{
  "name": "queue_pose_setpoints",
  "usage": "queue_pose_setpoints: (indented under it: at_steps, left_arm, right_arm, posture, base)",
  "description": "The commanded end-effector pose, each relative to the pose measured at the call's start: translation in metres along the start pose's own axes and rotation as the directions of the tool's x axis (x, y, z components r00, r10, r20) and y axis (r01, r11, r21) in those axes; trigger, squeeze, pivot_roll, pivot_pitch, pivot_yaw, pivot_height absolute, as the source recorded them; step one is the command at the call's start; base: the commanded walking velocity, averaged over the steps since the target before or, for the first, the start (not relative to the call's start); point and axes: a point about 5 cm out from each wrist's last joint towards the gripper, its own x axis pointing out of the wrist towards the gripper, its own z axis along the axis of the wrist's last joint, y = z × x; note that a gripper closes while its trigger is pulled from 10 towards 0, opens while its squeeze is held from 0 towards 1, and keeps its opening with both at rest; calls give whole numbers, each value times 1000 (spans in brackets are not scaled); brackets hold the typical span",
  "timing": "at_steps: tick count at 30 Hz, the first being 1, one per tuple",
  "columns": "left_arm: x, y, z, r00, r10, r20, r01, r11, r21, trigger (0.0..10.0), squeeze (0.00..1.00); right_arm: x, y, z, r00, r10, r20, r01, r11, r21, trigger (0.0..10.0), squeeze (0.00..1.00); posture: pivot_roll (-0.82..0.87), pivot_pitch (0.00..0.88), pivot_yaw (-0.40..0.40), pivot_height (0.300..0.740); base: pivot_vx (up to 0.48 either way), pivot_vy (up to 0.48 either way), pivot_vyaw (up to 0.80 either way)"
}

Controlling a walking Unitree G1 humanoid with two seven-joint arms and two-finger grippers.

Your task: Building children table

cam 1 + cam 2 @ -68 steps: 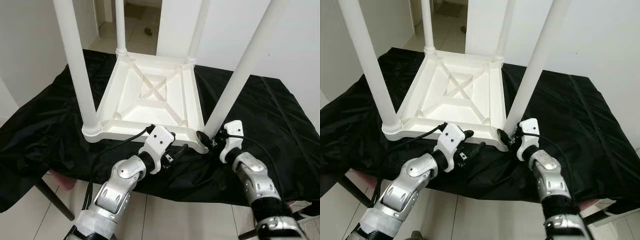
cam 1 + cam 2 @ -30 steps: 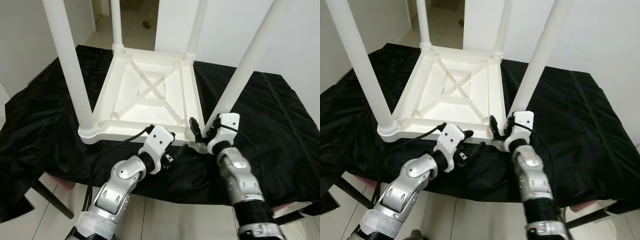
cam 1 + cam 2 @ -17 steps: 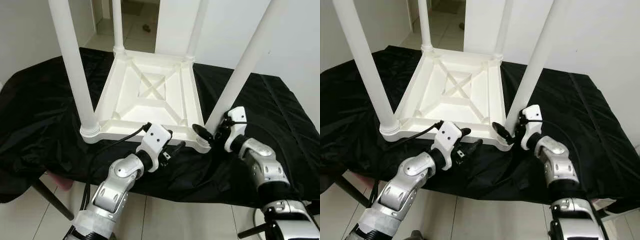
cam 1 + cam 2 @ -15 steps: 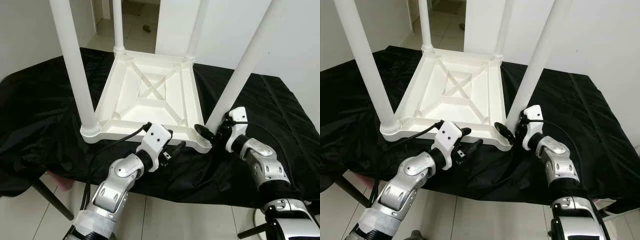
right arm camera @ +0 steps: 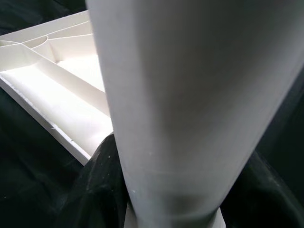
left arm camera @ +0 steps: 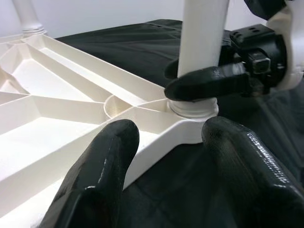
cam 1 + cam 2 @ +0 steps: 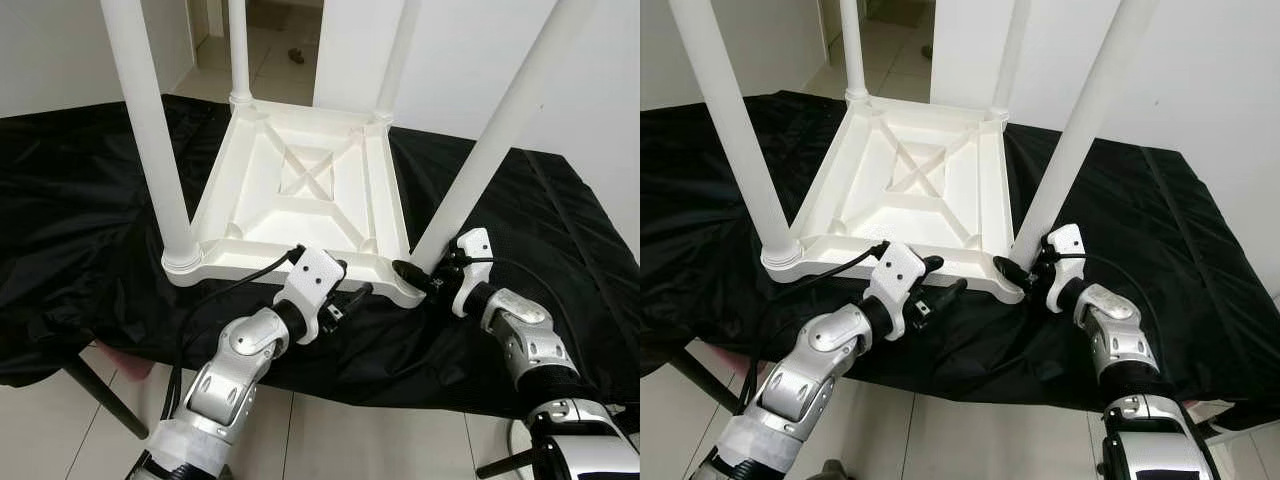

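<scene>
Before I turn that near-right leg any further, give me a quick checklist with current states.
1. Right gripper closed around the base of the near-right leg: ok.
2. Left gripper at the near edge of the table top, fingers open, gripping nothing: not ok if bracing is wanted.
3. Leg fully seated in its socket: cannot tell.
4. Other three legs standing upright: ok.
5. Table top lying flat, upside down on the black cloth: ok.

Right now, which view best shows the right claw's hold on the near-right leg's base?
Left wrist view: the right claw wraps the white cylindrical plastic table leg just above its socket. Eye views show it small and partly hidden. The right wrist view has the leg too close and blurred.
</scene>
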Motion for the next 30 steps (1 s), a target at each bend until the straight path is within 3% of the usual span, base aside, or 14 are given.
queue_pose_setpoints:
  at_steps: [1,9,10,11,14,16,18,20,23,25,28,29,30]
  left_arm:
    - [-1,-2,-2,1000,-20,-11,20,1000,6,10000,0]
    - [-2,-2,-1,1000,-1,-10,1,1000,-3,10000,0]
    - [-2,-2,-2,1000,9,-9,-9,1000,-11,10000,0]
    - [-2,-2,-2,1000,9,-9,-9,1000,-11,10000,0]
    - [-2,-3,-2,1000,16,-9,-17,1000,-16,10000,0]
    - [-2,-4,-2,1000,17,-9,-18,1000,-16,10000,0]
    - [-2,-3,-2,1000,26,-10,-26,999,-20,10000,0]
    - [-2,-2,-2,999,35,-11,-35,999,-25,10000,0]
    - [-2,-1,-2,999,46,-10,-46,999,-29,10000,0]
    - [-2,0,-2,998,64,-7,-64,997,-32,10000,0]
    - [-3,1,-3,998,65,-9,-65,997,-30,10000,0]
    - [-4,1,-3,998,67,-10,-67,997,-27,10000,0]
    - [-4,1,-3,998,67,-10,-67,997,-27,10000,0]
  right_arm:
    - [-3,-1,-15,991,-114,-64,113,993,-18,0,0]
    - [1,8,-12,945,-326,16,324,943,81,0,0]
    - [3,16,-11,912,-409,26,405,909,100,0,0]
    - [3,16,-11,912,-409,26,405,909,100,0,0]
    - [6,31,-12,855,-519,22,512,849,128,0,0]
    - [6,34,-12,840,-542,17,535,834,132,0,0]
    - [6,41,-13,782,-623,-12,621,776,109,0,0]
    - [8,46,-13,763,-647,-10,644,757,111,0,0]
    - [12,52,-10,772,-636,7,630,766,128,0,0]
    - [17,62,-3,805,-591,55,576,800,166,0,0]
    - [16,62,-1,805,-591,60,575,801,167,0,0]
    - [14,60,0,805,-589,65,575,803,159,2314,0]
    - [14,60,0,805,-589,65,575,803,159,2314,0]
  posture:
    - [69,0,-62,740]
    - [71,0,-68,740]
    - [71,0,-68,740]
    - [71,0,-68,740]
    - [70,0,-75,740]
    - [70,0,-75,740]
    - [67,0,-79,740]
    - [67,0,-80,740]
    - [68,0,-81,740]
    - [70,0,-82,740]
    - [70,0,-85,740]
    - [70,0,-87,740]
    - [70,0,-87,740]
  base:
    - [0,0,0]
    - [0,0,0]
    - [0,0,0]
    - [0,0,0]
    - [0,0,0]
    - [0,0,0]
    - [0,0,0]
    - [0,0,0]
    - [0,0,0]
    - [0,0,0]
    - [0,0,0]
    - [0,0,0]
    - [0,0,0]
